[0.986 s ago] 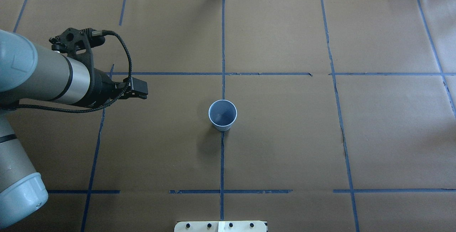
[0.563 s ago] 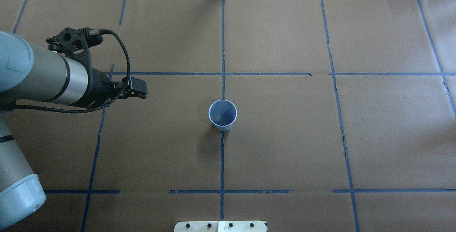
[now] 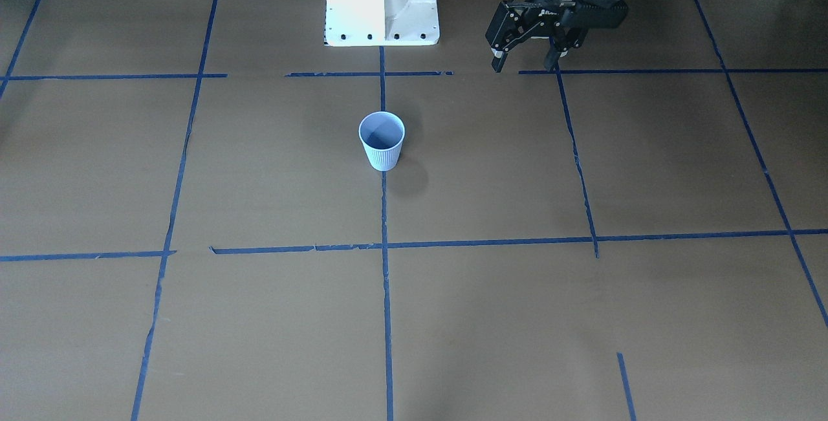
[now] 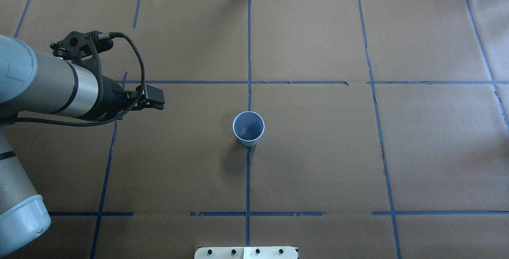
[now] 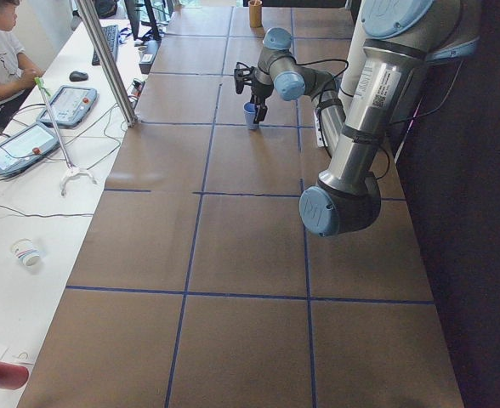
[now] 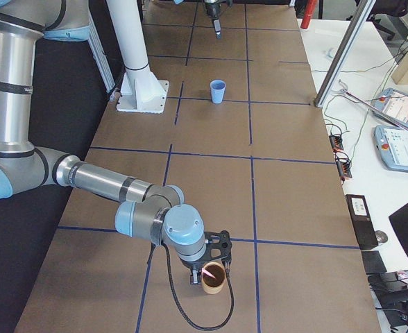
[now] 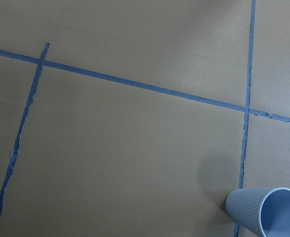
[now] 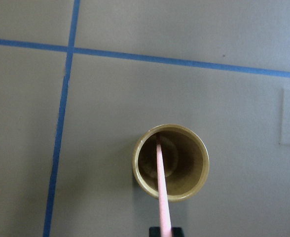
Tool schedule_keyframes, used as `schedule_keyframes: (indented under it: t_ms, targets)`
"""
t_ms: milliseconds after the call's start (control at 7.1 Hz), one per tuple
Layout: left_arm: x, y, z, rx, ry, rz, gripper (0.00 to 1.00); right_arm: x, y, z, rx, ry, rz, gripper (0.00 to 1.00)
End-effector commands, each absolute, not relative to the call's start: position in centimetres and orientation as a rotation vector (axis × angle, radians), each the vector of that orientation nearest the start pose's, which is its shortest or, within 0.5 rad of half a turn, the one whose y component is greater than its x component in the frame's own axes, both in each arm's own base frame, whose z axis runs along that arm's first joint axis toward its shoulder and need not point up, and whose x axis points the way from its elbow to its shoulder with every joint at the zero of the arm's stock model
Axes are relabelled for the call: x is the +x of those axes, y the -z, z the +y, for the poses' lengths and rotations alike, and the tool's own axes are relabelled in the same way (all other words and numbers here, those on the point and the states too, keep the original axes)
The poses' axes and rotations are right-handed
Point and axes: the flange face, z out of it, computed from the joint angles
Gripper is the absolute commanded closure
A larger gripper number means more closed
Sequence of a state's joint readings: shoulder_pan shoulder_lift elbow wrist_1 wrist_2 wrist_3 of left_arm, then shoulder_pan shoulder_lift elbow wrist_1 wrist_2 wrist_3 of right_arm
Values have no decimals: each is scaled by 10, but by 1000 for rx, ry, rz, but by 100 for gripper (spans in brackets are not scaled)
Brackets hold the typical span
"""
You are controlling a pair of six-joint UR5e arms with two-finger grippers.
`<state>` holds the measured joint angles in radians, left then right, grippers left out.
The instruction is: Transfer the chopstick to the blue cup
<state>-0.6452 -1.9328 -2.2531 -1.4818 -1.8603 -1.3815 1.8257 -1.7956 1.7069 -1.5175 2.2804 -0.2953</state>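
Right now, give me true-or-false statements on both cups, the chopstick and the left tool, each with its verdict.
1. The ribbed blue paper cup is empty. True.
2. The thin pink chopstick stands in the blue cup. False: it leans inside the round tan cup.
3. The left tool is open. True.
4. The left tool grips the blue cup. False: it hangs apart from it, holding nothing.
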Motion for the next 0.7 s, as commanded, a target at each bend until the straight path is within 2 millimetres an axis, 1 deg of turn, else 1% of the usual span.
schedule_keyframes:
  t_ms: [0, 141, 282, 563]
  targets:
    - [330, -198, -374, 130, 283, 969, 0, 176, -634, -334, 159, -14, -688, 100]
    - [331, -200, -376, 128, 284, 965, 0, 181, -616, -320, 151, -35, -687, 100]
    - [332, -200, -376, 128, 283, 964, 0, 183, -602, -315, 161, -43, -684, 100]
    - [339, -201, -379, 122, 283, 962, 0, 187, -579, -312, 196, -41, -671, 100]
